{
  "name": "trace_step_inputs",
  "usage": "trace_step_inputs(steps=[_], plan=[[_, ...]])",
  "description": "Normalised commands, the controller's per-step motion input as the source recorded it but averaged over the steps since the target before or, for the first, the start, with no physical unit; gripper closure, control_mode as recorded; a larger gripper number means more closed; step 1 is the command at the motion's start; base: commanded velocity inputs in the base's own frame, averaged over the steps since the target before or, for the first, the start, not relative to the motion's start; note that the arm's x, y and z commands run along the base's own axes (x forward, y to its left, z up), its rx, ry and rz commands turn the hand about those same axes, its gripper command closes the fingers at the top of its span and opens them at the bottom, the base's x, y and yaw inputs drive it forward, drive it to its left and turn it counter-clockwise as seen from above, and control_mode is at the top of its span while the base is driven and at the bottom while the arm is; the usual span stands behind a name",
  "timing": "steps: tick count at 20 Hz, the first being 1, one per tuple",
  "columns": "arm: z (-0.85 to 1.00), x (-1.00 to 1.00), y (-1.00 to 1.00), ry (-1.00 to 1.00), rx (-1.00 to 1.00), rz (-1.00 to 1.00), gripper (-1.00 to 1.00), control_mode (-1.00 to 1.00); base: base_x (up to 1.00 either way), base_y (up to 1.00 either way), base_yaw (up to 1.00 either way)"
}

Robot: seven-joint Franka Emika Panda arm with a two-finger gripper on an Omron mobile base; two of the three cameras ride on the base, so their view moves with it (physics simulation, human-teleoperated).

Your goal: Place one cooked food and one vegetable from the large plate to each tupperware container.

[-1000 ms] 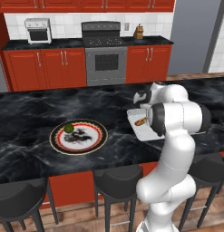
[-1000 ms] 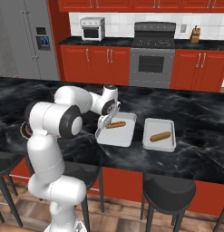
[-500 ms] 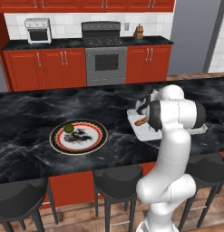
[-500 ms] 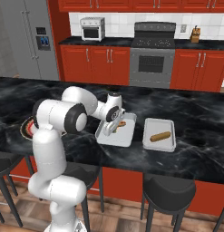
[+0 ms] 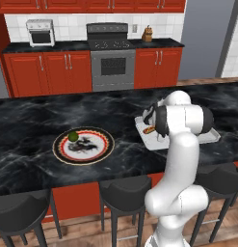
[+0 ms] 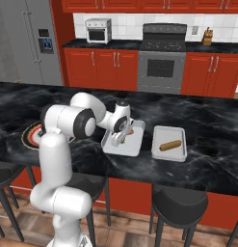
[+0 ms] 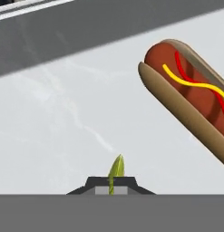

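hot dog in each tray, gripper low over the nearer one

two light-grey tupperware containers sit side by side on the black marble tabletop (image 6: 207, 164). the first container (image 6: 134, 146) holds a hot dog (image 7: 190, 97) with mustard and ketchup lines; the second container (image 6: 169, 153) holds another hot dog (image 6: 169, 145). the large plate (image 5: 84, 145) lies well apart — a round green vegetable (image 5: 72, 136) rests on its rim side.

the gripper (image 6: 118, 140) hangs low inside the first container, the hot dog just beside it. a thin green leafy tip (image 7: 115, 172) pokes up between the finger tips (they look closed on it).
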Motion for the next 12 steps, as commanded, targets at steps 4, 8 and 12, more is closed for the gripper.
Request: trace_step_inputs(steps=[4, 8, 12], plan=[[-0.15, 0.2, -0.09, 0.0, 0.0, 0.0, 1.0, -1.0, 0.0, 0.0, 0.0], [-0.11, 0.18, -0.15, 0.0, 0.0, 0.0, 1.0, -1.0, 0.0, 0.0, 0.0], [-0.21, 0.19, -0.02, 0.0, 0.0, 0.0, 1.0, -1.0, 0.0, 0.0, 0.0]])
